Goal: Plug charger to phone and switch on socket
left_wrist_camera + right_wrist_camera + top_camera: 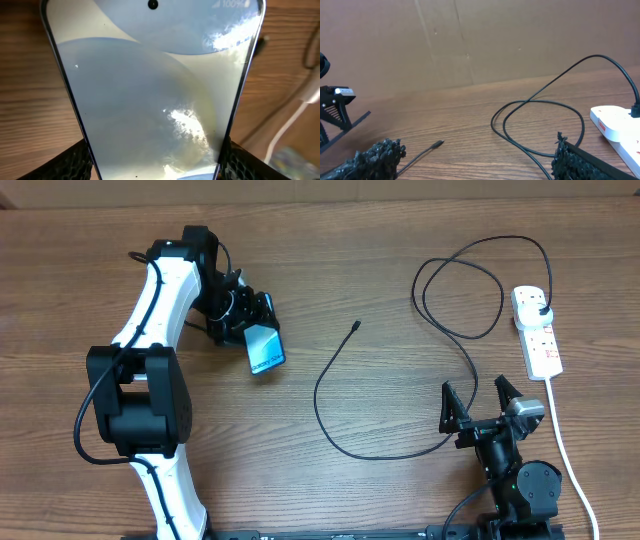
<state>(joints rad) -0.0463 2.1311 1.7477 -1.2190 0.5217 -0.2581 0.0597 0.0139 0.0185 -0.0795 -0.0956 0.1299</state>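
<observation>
My left gripper (250,320) is shut on the phone (265,347), whose light-blue screen fills the left wrist view (150,90) between the two black fingers. The black charger cable (330,415) lies in loops on the table; its small connector tip (357,326) lies free at the centre, and shows in the right wrist view (437,144). Its black plug (541,310) sits in the white socket strip (536,330) at the far right, also seen in the right wrist view (620,127). My right gripper (482,402) is open and empty, held up near the cable's curve.
The strip's thick white cord (565,445) runs down the right side past my right arm. A brown cardboard wall (470,40) stands behind the table. The left arm's base (230,533) stands at the left.
</observation>
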